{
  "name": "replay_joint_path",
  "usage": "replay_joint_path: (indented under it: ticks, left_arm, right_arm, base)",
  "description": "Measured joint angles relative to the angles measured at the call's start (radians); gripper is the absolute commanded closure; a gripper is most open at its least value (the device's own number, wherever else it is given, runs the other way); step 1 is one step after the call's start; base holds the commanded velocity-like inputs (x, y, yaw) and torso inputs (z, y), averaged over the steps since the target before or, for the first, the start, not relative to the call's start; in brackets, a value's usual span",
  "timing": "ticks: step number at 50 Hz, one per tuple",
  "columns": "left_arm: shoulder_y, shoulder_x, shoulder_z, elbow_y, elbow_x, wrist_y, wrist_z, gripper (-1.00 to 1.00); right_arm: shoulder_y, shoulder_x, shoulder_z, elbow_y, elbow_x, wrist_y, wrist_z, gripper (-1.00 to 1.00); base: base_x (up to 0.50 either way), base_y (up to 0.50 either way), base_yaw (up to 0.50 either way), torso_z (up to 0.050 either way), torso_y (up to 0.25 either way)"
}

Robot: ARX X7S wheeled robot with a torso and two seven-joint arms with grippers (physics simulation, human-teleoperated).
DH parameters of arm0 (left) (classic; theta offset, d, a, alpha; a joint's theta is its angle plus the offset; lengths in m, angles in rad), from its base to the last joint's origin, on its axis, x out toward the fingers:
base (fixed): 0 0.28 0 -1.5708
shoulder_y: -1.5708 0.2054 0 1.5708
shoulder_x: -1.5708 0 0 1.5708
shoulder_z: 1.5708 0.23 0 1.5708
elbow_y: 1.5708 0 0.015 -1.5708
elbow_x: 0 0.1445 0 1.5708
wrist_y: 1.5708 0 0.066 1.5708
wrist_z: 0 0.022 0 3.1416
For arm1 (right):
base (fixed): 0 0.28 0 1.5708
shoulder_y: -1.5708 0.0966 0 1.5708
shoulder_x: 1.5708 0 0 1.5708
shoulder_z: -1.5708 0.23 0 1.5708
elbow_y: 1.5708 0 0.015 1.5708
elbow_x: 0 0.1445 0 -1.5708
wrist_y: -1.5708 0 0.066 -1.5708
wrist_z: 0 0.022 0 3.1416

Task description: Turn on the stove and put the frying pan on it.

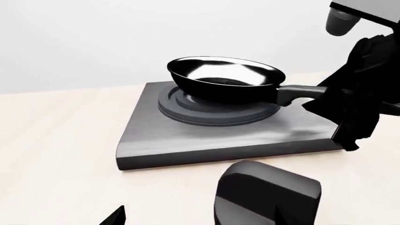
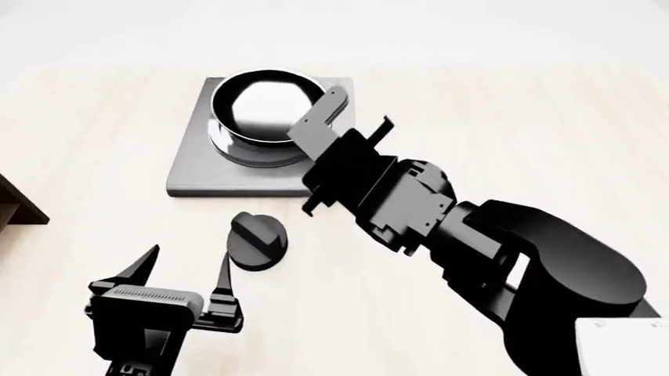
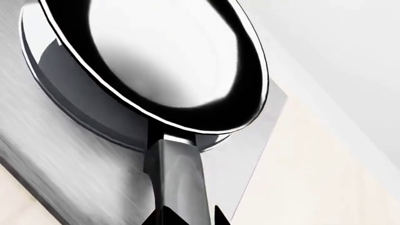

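On the pale wooden table, the shiny round black frying pan is sitting on the flat grey metal stove, the right pincer is pinching its long handle, and the left pincer is hanging wide open with nothing in it.

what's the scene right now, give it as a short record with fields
frying pan: black frying pan over the burner rings of the stove; contact not clear
pan handle: points toward the right gripper, which is at the handle; the right wrist view shows the handle running into it
left gripper: open, holding nothing, low over the table in front of the stove
knob: round black knob on the table, just ahead of the left gripper, not touched
knob setting: cannot tell
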Motion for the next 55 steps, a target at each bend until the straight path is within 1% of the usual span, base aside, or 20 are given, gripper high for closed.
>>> replay_joint_path:
  ticks: [6,7,21,38,47,51,55]
  left_arm:
    - [0.000,-0.001,0.000,-0.002,-0.001,0.001,-0.002,-1.00]
    - [0.000,-0.001,0.001,-0.002,-0.001,0.001,-0.002,-1.00]
    - [-0.002,-0.002,0.002,-0.009,-0.004,0.005,-0.005,-1.00]
    - [-0.001,-0.004,0.006,-0.008,-0.006,0.006,-0.010,-1.00]
    - [-0.002,-0.007,0.007,-0.005,-0.007,0.003,-0.015,-1.00]
    - [-0.003,-0.008,0.008,-0.003,-0.006,-0.004,-0.019,-1.00]
    - [-0.006,-0.008,0.008,0.000,-0.007,-0.013,-0.026,-1.00]
  right_arm:
    - [-0.005,0.001,0.005,-0.004,-0.025,0.004,-0.006,1.00]
    - [-0.006,0.002,0.005,-0.005,-0.030,0.004,-0.007,-1.00]
    - [0.006,0.001,0.029,-0.023,-0.082,0.010,-0.032,-1.00]
    - [0.061,-0.003,0.037,-0.023,0.070,0.028,-0.116,-1.00]
    - [0.099,-0.002,0.038,-0.014,0.114,0.005,-0.140,-1.00]
    - [0.117,0.027,0.040,-0.063,0.117,-0.010,-0.117,-1.00]
    - [0.135,0.091,0.043,-0.178,0.124,-0.016,-0.073,-1.00]
  base:
    - [0.00,0.00,0.00,0.000,0.002]
    - [0.00,0.00,0.00,0.000,0.000]
    - [0.00,0.00,0.00,0.000,0.000]
    - [0.00,0.00,0.00,0.000,0.000]
    - [0.00,0.00,0.00,0.000,0.000]
    - [0.00,0.00,0.00,0.000,0.000]
    - [0.00,0.00,0.00,0.000,0.000]
